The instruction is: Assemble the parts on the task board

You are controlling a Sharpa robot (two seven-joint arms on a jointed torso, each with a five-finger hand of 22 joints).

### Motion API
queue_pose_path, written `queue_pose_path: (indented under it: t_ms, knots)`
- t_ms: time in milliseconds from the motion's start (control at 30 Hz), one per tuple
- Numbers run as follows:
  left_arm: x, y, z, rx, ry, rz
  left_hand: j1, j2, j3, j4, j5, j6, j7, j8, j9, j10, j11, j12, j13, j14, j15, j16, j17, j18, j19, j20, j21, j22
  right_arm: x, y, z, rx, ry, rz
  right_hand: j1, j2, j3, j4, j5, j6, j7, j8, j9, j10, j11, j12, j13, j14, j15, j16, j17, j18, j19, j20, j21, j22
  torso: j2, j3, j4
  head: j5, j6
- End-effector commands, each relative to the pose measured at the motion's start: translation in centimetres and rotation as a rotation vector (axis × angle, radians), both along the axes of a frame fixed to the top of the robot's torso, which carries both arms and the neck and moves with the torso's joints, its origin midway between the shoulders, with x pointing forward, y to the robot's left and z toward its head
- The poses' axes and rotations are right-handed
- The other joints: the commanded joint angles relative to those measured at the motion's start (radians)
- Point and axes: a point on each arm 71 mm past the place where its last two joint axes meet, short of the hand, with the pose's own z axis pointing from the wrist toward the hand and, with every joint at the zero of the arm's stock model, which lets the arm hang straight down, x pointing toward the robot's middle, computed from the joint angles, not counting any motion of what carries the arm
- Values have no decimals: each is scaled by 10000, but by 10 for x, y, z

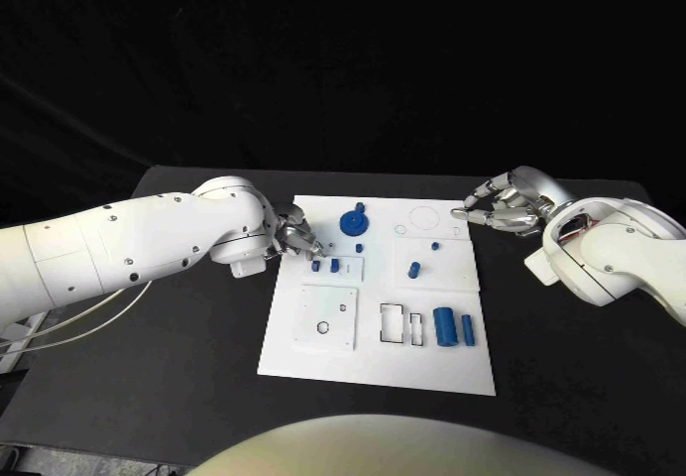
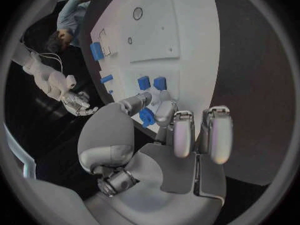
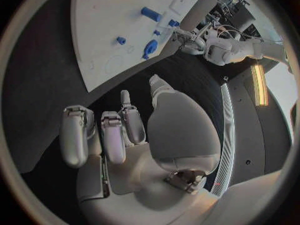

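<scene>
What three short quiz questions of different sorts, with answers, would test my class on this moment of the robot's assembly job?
1. True or false: the right hand holds a blue part.
2. Which hand is closer to a small blue part? A) left B) right
3. Fill in: the long blue cylinder lies on the white ____.

Key: 1 false, its fingers are curled on nothing beside the board. 2 A, the left hand, at the board's edge. 3 board.

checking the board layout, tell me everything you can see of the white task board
The flat white rectangular task board lies on the black table, matte like plastic. It carries raised square plates, outlined rectangular slots, faint circle outlines and small blue plastic parts. The left hand has its fingers over the board's left edge by a blue part; the right hand sits beyond its far right corner.
</scene>
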Motion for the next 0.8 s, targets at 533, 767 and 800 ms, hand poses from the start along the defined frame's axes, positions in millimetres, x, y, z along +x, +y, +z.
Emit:
queue_pose_path:
  t_ms: [533,767,800]
  knots:
    - [-8,1,2,-207,-24,-228,663,-31,-2039,683,11,96,8,-220,-226,-68,62,34,-5,1027,65,36,2629,-28,803,67,-76,2482,0,0,-1,-91,-7,97,56,60,-33,-7,36,-33,-21,33,9,-41,-19,-22,682,1042,-52,40,2635,203,156,-53,-52,1707,1,4,9,6,-45]
    - [-13,4,-2,-73,35,-231,907,60,-1976,671,14,119,-3,-228,-249,-68,55,37,-7,1027,61,36,2629,-28,803,65,-76,2482,0,0,-1,-97,5,93,56,60,-33,-7,36,-33,-21,33,9,-41,-19,-22,682,1042,-52,40,2635,203,156,-53,-52,1707,-8,8,2,30,-69]
    - [-13,4,-2,-67,40,-226,907,60,-1976,671,14,119,-3,-228,-249,-68,55,37,-7,1027,61,36,2629,-28,803,65,-76,2482,0,0,-1,-97,6,93,56,60,-33,-7,36,-33,-21,33,9,-41,-19,-22,682,1042,-52,40,2635,203,156,-53,-52,1707,-10,5,3,32,-71]
